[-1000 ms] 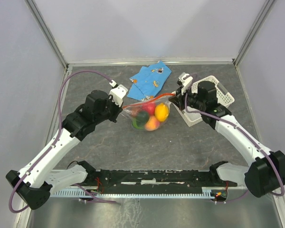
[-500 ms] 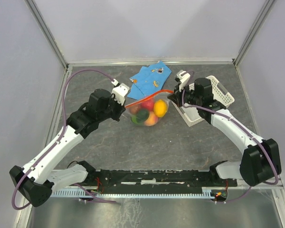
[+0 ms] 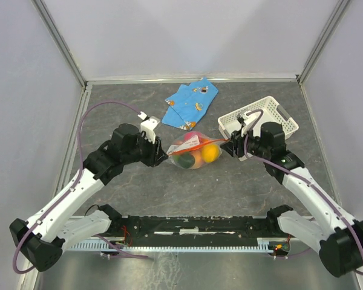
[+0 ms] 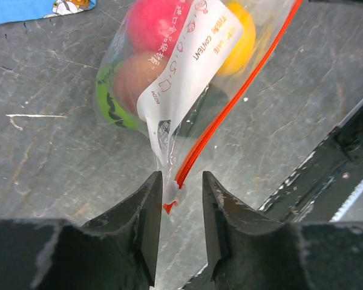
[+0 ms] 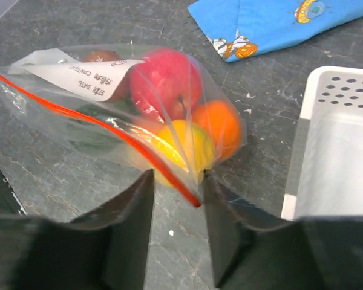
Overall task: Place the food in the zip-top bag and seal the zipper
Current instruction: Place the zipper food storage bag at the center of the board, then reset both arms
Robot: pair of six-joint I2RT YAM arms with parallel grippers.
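Near edge: black rail carrying both arm bases. Table dark grey, mottled, scuffed pale in places. Mid-table: zip-top bag stretched left to right, food inside. Left fingers are open around its left corner at the white slider. Right fingers are open at the other end of the zipper. Farther right: white basket. Far centre: blue cloth on the table. Beyond: pale walls, metal frame.
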